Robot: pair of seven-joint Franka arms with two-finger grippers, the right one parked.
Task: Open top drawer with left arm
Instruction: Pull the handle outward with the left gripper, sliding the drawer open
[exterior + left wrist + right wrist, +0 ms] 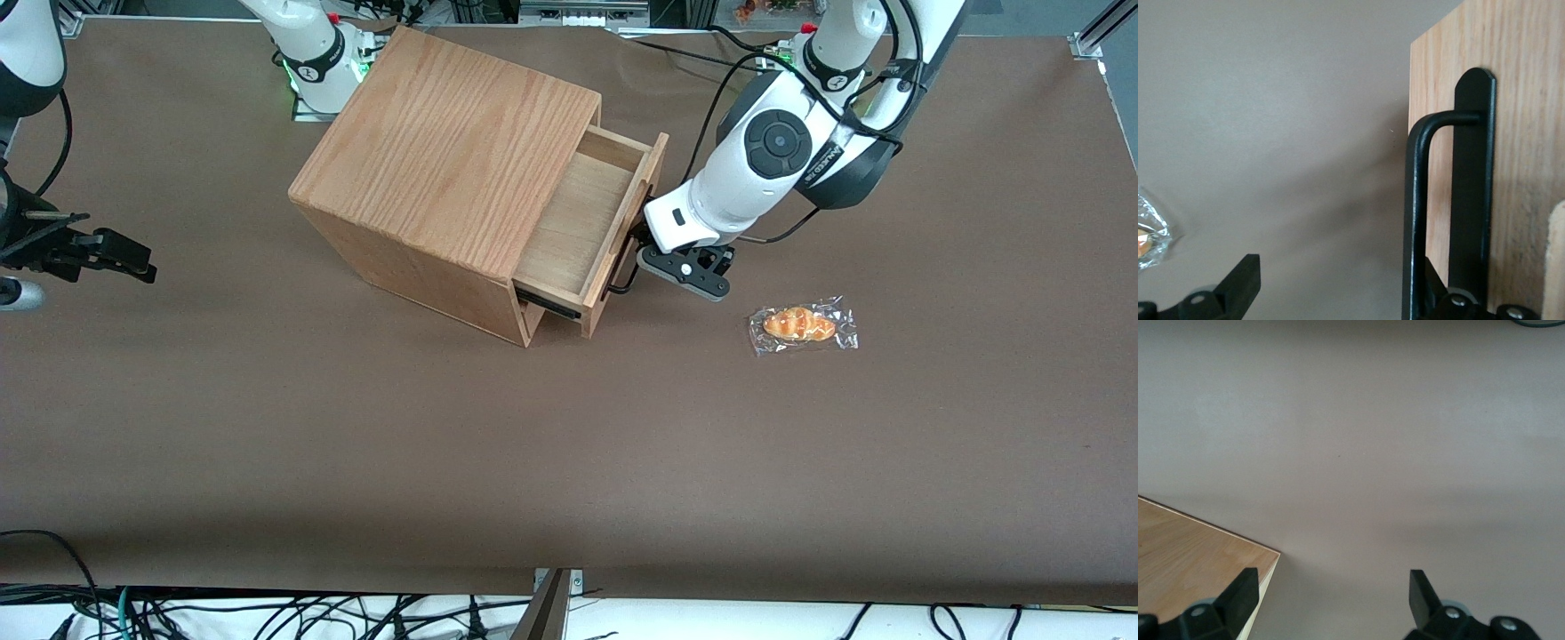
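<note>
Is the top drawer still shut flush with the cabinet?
No: in the front view the top drawer stands pulled out of the cabinet, its bare floor showing, with the gripper at its handle.

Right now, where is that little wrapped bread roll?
The wrapped bread roll lies on the brown table, nearer the front camera than the left gripper at the top drawer handle.

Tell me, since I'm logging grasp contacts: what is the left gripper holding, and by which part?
The left gripper is open and clamps nothing. One finger is hooked inside the black bar handle of the partly opened top drawer.
</note>
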